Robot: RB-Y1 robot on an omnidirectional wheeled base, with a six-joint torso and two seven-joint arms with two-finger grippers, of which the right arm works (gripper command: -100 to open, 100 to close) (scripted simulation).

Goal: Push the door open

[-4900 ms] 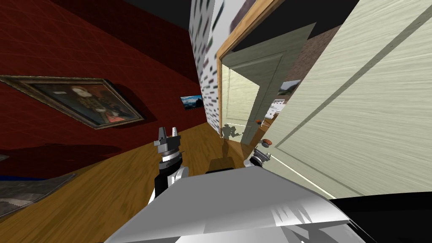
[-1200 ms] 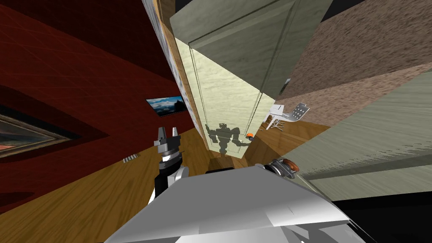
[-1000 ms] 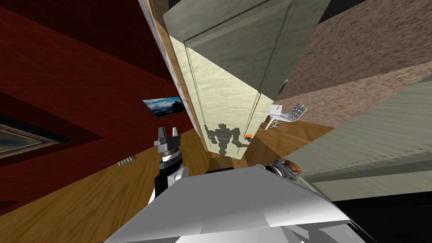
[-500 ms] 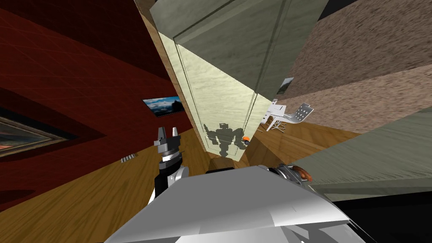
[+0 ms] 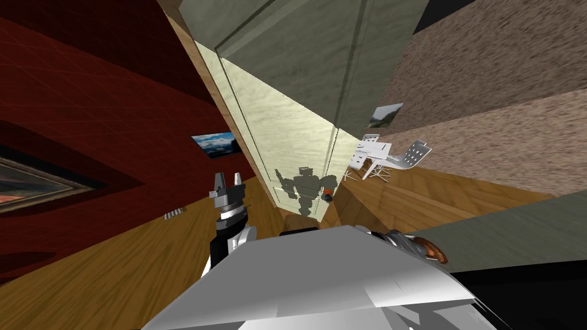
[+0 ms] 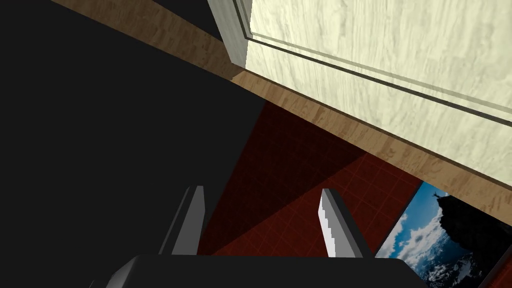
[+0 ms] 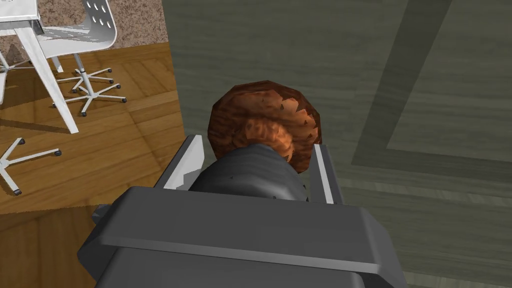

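Note:
The grey-green door (image 5: 516, 235) stands at my right, swung well away from its frame. Its brown round knob (image 5: 429, 250) sits between the fingers of my right gripper (image 5: 414, 245). In the right wrist view the knob (image 7: 265, 125) and its dark neck lie between the two fingers of the right gripper (image 7: 257, 150), which are spread at open width around it. My left gripper (image 5: 228, 182) hangs open over the wooden floor, with nothing between the fingers of the left gripper (image 6: 260, 200).
A second pale door (image 5: 275, 143) with an orange knob (image 5: 328, 195) stands straight ahead, my shadow on it. Beyond the opening are a white table (image 5: 370, 150) and a white chair (image 5: 415, 154). The red wall (image 5: 114, 114) with a landscape picture (image 5: 213, 144) runs along my left.
The grey-green door has swung further away to my right with its knob, and more of the room with the chair shows. I have moved forward; the left arm holds its pose.

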